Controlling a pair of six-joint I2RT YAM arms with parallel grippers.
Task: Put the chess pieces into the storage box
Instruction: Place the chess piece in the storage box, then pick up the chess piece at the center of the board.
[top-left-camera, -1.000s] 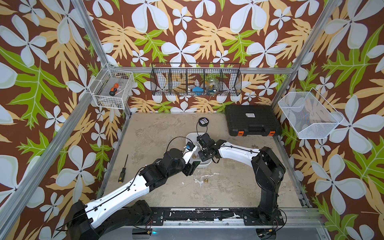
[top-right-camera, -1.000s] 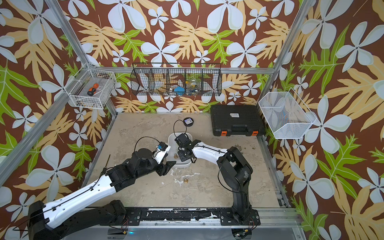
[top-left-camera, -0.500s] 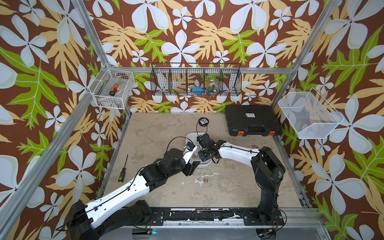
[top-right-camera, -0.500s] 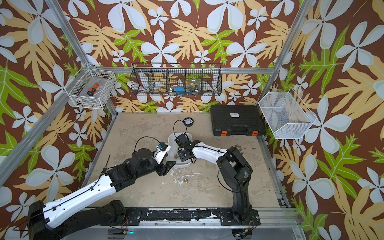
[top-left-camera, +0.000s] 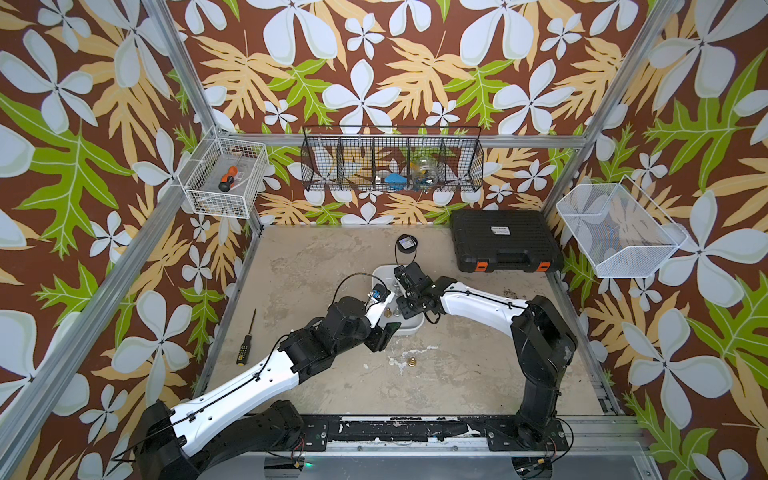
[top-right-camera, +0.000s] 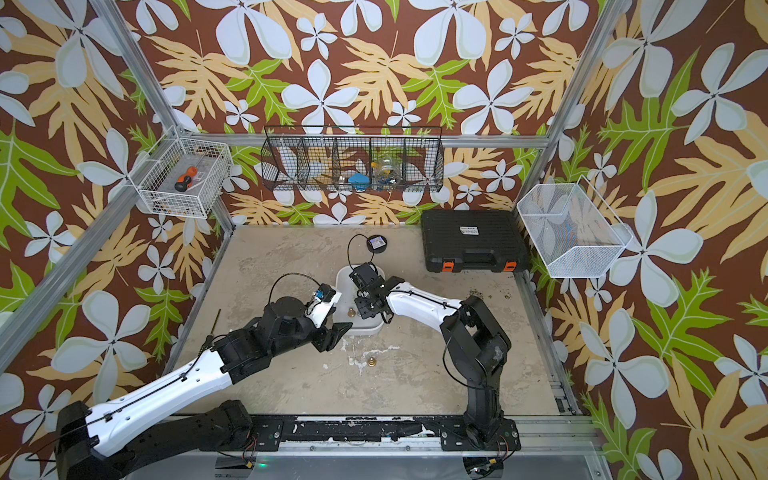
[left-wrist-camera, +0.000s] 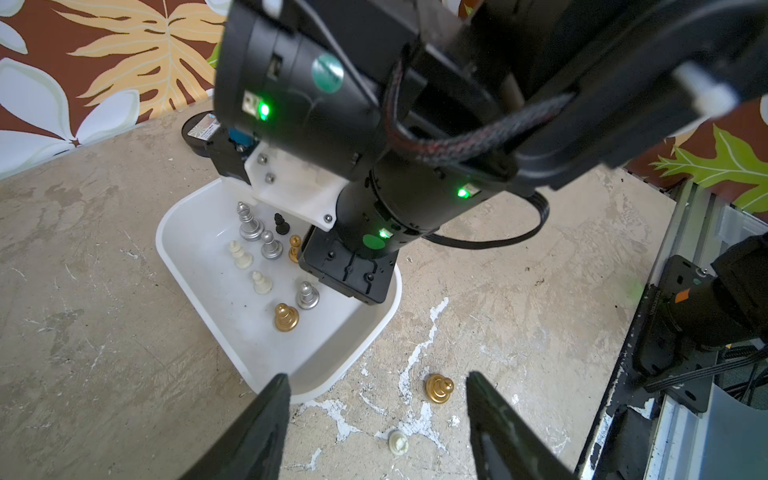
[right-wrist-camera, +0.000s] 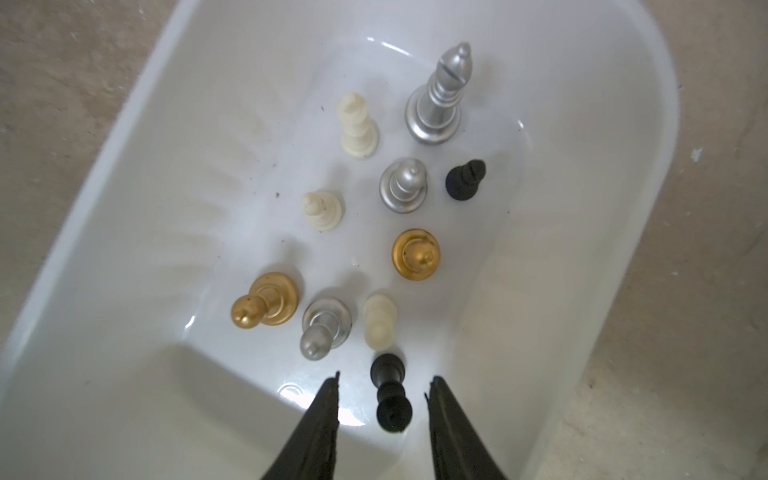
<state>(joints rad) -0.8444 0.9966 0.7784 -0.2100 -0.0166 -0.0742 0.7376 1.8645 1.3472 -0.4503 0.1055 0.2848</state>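
**Right claw open around a black piece in the box, two pieces sitting outside**

We are seeing the storage box (top-left-camera: 409, 329) sitting mid-surface (top-left-camera: 311, 257), between the two arms in both top views. The right claw (right-wrist-camera: 382, 384) is reaching down into the box with its jaws partly open. A black piece (right-wrist-camera: 390, 399) is sitting between the fingertips (right-wrist-camera: 324, 415). A gap is showing on each side of it, so we are reading nothing as gripped.

In the right wrist view we are counting nine more pieces on the box floor:
- a tall silver bishop (right-wrist-camera: 438, 104)
- a silver pawn (right-wrist-camera: 405, 185) and a second silver pawn (right-wrist-camera: 326, 326)
- a gold piece (right-wrist-camera: 415, 253) and a second gold piece (right-wrist-camera: 266, 305)
- three cream ones, among them a taller cream piece (right-wrist-camera: 357, 124)
- a small black pawn (right-wrist-camera: 465, 178)

They are looking upright as far as we can tell.

The left claw (left-wrist-camera: 376, 376) is hovering just beside the box's near corner, jaws spread wide and holding nothing. Between its tips in the left wrist view, a gold pawn (left-wrist-camera: 438, 387) is standing upright on the bare surface, just outside the box. A small cream piece (left-wrist-camera: 399, 441) is lying near it, also outside. We cannot tell whether it is upright or tipped. Neither is touching the box or the claw.

A black round puck (top-left-camera: 406, 243) is sitting behind the box. A black hard case (top-left-camera: 505, 241) is lying at the back right corner. A screwdriver (top-left-camera: 246, 338) is lying by the left edge.
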